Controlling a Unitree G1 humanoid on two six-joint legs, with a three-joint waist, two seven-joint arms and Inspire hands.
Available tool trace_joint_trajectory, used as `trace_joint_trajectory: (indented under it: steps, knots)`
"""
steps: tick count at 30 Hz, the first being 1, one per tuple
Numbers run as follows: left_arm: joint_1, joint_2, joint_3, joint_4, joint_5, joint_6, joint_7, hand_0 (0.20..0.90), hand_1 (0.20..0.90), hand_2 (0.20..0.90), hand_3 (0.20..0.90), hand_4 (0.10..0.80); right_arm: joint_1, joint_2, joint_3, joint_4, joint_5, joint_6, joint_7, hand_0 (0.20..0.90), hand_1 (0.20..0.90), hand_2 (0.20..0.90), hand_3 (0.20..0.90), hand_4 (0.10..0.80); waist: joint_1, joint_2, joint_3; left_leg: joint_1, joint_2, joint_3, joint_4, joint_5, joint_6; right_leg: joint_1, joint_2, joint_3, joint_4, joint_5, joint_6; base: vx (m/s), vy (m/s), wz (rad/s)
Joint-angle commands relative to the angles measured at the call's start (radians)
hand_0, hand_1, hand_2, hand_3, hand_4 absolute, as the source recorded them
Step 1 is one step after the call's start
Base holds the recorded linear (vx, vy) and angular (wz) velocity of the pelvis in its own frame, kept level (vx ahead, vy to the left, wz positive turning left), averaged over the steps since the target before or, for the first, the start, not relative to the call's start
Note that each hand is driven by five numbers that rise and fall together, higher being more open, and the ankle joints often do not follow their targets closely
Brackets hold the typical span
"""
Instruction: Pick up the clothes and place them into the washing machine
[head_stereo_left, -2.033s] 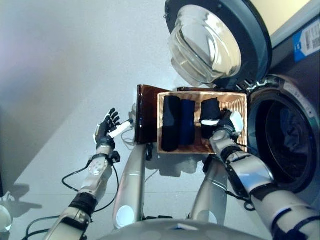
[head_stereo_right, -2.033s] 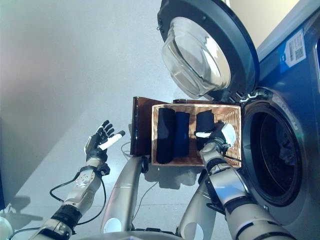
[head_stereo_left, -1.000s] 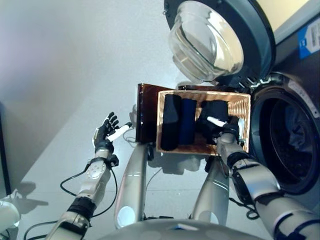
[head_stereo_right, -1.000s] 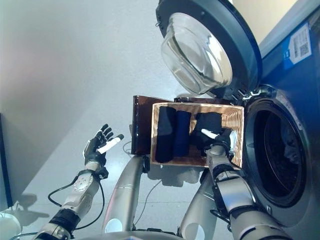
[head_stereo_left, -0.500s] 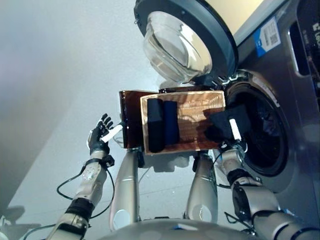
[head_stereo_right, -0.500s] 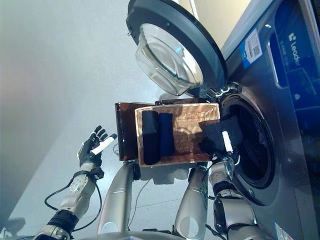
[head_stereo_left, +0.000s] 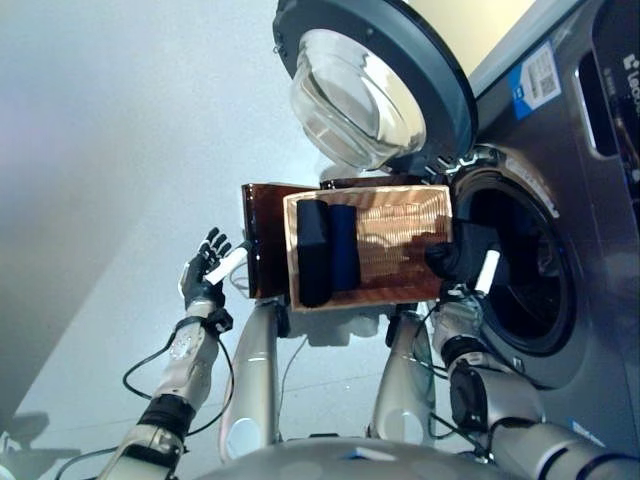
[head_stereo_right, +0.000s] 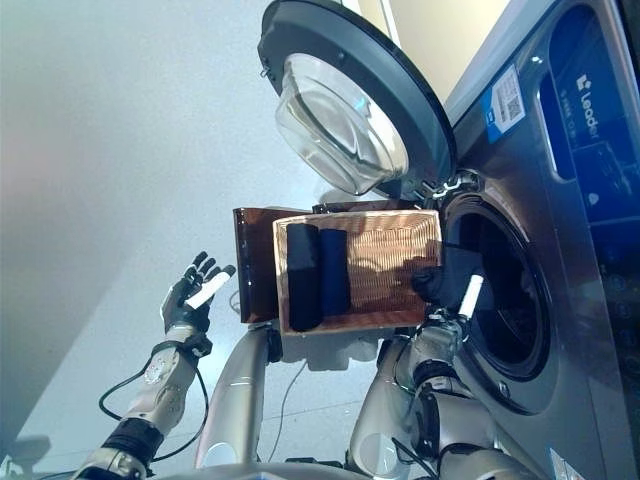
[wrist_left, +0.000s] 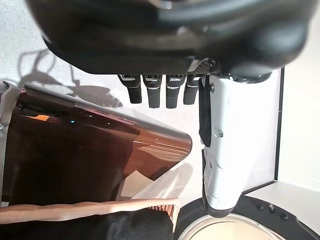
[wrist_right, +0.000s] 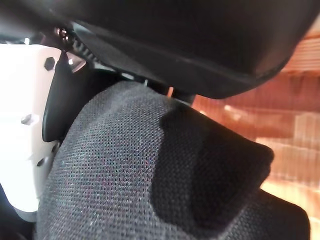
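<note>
My right hand (head_stereo_left: 487, 272) is shut on a black garment (head_stereo_left: 460, 252), held at the left rim of the washing machine's drum opening (head_stereo_left: 520, 265), just past the right wall of the wicker basket (head_stereo_left: 400, 225). The right wrist view is filled by that dark knit cloth (wrist_right: 150, 175), pressed against the white thumb cover (wrist_right: 25, 125). A rolled black garment (head_stereo_left: 312, 252) and a rolled blue one (head_stereo_left: 345, 247) lie in the basket's left half. My left hand (head_stereo_left: 205, 275) hangs open out to the left, holding nothing, its fingers (wrist_left: 160, 92) straight.
The round glass door (head_stereo_left: 370, 85) stands swung open above the basket. A glossy brown panel (head_stereo_left: 263, 240) stands against the basket's left side. The machine's grey front (head_stereo_left: 590, 300) fills the right. Grey floor (head_stereo_left: 100, 150) spreads to the left.
My right hand has lifted the black garment out of the basket's right side and carried it right to the drum opening. The camera has turned toward the machine. The left hand has stayed open.
</note>
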Motion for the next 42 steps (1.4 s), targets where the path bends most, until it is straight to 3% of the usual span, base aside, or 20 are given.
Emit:
trace_joint_trajectory:
  steps: [1,8,22,42]
  knots:
    - [-0.029,0.017,0.027,-0.003,-0.004,-0.070,0.012,0.900,0.900,0.900,0.900,0.800,-0.012,-0.088,-0.038,-0.008,0.041,-0.091,-0.016,0.200,0.200,0.200,0.200,0.300,0.016,0.012,-0.037,0.016,0.074,-0.078,0.153,-0.168,-0.098,0.020,-0.043,0.016,-0.174,0.245,-0.024,0.000,0.000,0.00]
    - [-0.002,0.039,0.024,-0.050,0.000,-0.061,0.016,0.900,0.900,0.900,0.900,0.800,-0.074,-0.158,-0.103,-0.022,0.088,-0.156,-0.057,0.200,0.200,0.200,0.200,0.300,0.025,0.018,-0.042,0.009,0.076,-0.083,0.171,-0.179,-0.097,0.015,-0.041,0.020,-0.154,0.232,-0.027,0.000,0.000,0.00]
    - [0.026,0.061,0.037,-0.053,0.003,-0.054,0.023,0.900,0.900,0.900,0.900,0.800,-0.107,-0.294,-0.156,-0.025,0.063,-0.208,-0.140,0.200,0.200,0.200,0.200,0.300,0.019,0.016,-0.053,-0.031,0.083,-0.090,0.258,-0.219,-0.092,-0.043,-0.029,0.052,-0.060,0.186,-0.036,0.000,0.001,-0.01]
    - [0.046,0.094,0.031,-0.052,0.010,-0.040,0.025,0.900,0.900,0.900,0.900,0.800,-0.190,-0.459,-0.169,0.111,-0.005,-0.188,-0.285,0.200,0.200,0.200,0.200,0.300,0.034,0.027,-0.072,-0.073,0.093,-0.110,0.377,-0.292,-0.086,-0.111,-0.010,0.092,0.083,0.096,-0.052,0.015,-0.003,0.00]
